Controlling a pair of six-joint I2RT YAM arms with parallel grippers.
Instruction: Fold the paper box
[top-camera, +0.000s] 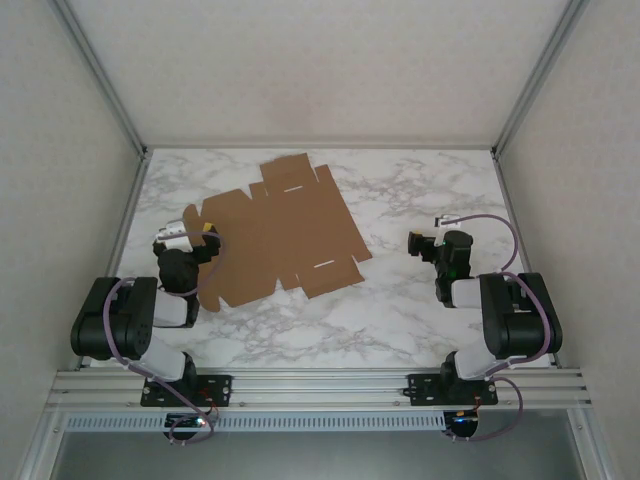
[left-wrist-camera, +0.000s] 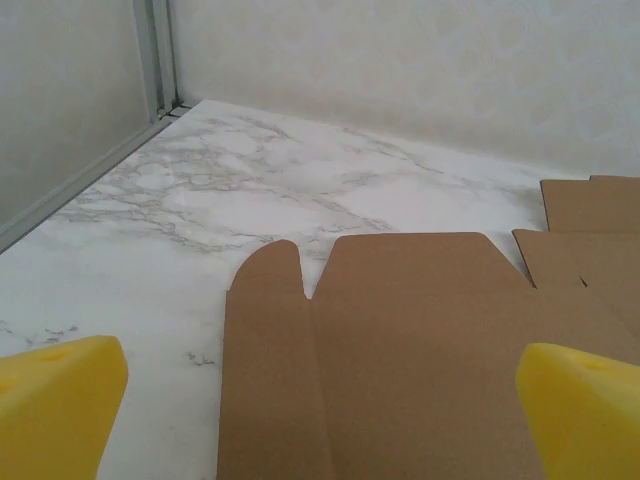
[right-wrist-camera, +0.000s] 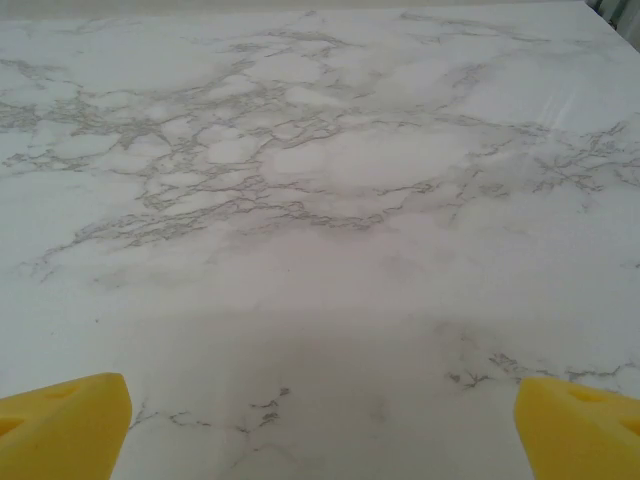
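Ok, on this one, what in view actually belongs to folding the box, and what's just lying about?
Belongs to the job:
- paper box, lying flat and unfolded
- left gripper, open, at the box's left edge
- right gripper, open, apart from the box on its right

Just surroundings:
- marble table
- enclosure walls
- aluminium rail holding the arm bases

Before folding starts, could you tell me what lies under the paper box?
The paper box lies flat on the marble table; anything beneath the cardboard is covered and cannot be seen.
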